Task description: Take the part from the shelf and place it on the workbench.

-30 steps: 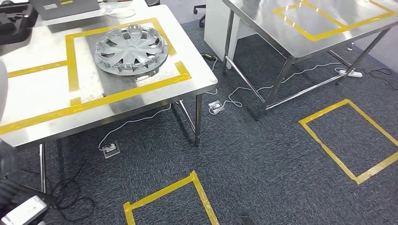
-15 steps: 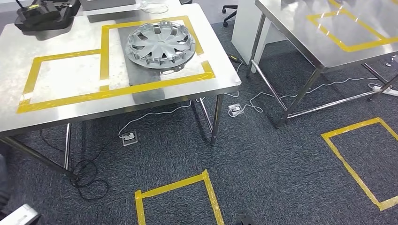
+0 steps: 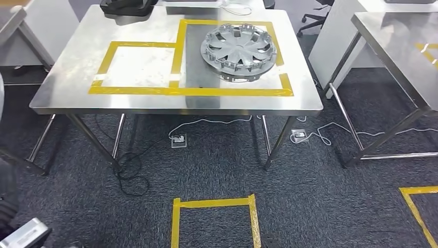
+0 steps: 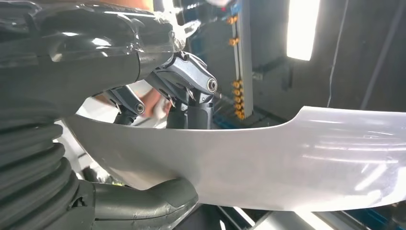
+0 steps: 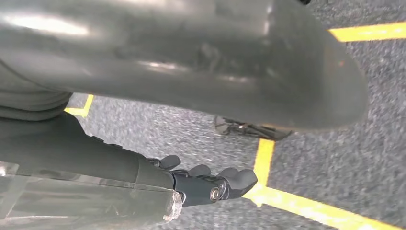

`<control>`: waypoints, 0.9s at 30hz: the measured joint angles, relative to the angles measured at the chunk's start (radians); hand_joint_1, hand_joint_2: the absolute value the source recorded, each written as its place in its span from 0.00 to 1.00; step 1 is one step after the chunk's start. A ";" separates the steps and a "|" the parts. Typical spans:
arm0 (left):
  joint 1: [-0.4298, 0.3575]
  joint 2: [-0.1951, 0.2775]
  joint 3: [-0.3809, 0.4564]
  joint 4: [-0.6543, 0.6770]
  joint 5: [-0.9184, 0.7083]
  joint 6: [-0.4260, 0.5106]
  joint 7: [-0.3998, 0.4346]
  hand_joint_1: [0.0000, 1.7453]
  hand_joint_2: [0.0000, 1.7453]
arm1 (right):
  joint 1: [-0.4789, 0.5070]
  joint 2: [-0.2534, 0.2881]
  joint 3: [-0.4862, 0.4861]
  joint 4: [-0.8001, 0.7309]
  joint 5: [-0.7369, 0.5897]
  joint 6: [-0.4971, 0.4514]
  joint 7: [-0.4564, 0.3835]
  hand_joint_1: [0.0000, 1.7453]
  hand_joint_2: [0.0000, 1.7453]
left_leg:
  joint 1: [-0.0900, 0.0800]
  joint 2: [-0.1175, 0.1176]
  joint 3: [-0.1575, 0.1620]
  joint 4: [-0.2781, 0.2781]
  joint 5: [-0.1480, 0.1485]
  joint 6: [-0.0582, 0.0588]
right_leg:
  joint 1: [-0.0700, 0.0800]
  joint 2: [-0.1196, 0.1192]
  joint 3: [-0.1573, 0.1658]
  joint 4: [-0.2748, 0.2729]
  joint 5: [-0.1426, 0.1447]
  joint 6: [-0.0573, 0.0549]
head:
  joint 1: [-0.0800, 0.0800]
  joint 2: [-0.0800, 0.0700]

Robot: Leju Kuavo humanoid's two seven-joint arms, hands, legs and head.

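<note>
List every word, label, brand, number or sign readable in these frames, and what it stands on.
None can be read.
The hubcap on the steel table shows no legible brand or number.
The yellow tape on the table is plain outline, no lettering.
The silver panel the left hand holds bears no visible label.
The dark object at the table's far edge is too small to read.

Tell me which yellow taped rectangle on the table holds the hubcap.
The larger right-hand rectangle holds the hubcap; the smaller left-hand one encloses only bare steel.
</note>
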 joint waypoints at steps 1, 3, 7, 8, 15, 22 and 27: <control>0.002 0.000 0.000 0.000 0.000 0.000 0.000 1.00 1.00 | -0.004 -0.001 0.000 0.000 0.000 -0.001 -0.001 0.00 0.00 | 0.001 -0.004 -0.001 0.000 0.002 -0.003 | 0.005 0.002 0.013 -0.033 0.010 -0.008 | 0.000 0.000; 0.005 0.000 0.002 0.000 0.002 0.000 0.000 1.00 1.00 | -0.010 -0.001 0.000 -0.001 -0.001 -0.001 -0.002 0.00 0.00 | 0.003 -0.001 -0.006 0.002 -0.001 -0.003 | 0.007 0.006 0.017 -0.058 0.009 0.014 | -0.002 0.000; 0.009 0.001 0.004 0.002 0.009 0.000 0.000 1.00 1.00 | -0.007 -0.002 0.000 0.000 -0.002 -0.003 -0.003 0.00 0.00 | 0.003 0.020 -0.001 -0.001 -0.006 -0.006 | 0.008 0.018 0.022 -0.066 0.007 0.025 | -0.010 0.000; 0.009 0.001 0.004 0.003 0.010 0.000 0.000 1.00 1.00 | -0.007 -0.002 0.000 0.000 -0.002 -0.003 -0.003 0.00 0.00 | 0.003 0.025 0.001 -0.002 -0.006 -0.006 | 0.008 0.022 0.022 -0.065 0.008 0.025 | -0.011 0.000; 0.009 0.001 0.004 0.009 0.013 0.000 0.000 1.00 1.00 | -0.001 0.000 0.000 0.000 -0.002 -0.003 -0.002 0.00 0.00 | 0.003 0.035 0.007 -0.005 -0.007 -0.010 | 0.007 0.032 0.025 -0.065 0.008 0.023 | -0.013 0.000; 0.009 0.001 0.006 0.015 0.029 0.000 0.000 1.00 1.00 | 0.000 0.000 0.000 0.000 -0.002 -0.004 -0.002 0.00 0.00 | 0.002 0.036 0.006 -0.006 -0.010 -0.011 | 0.007 0.033 0.025 -0.065 0.005 0.020 | -0.013 0.000; 0.009 0.002 0.008 0.020 0.029 0.000 0.019 1.00 1.00 | 0.003 0.000 0.000 0.000 -0.003 -0.003 -0.003 0.00 0.00 | 0.002 0.036 0.006 -0.006 -0.011 -0.010 | 0.006 0.034 0.025 -0.066 0.005 0.020 | -0.012 0.000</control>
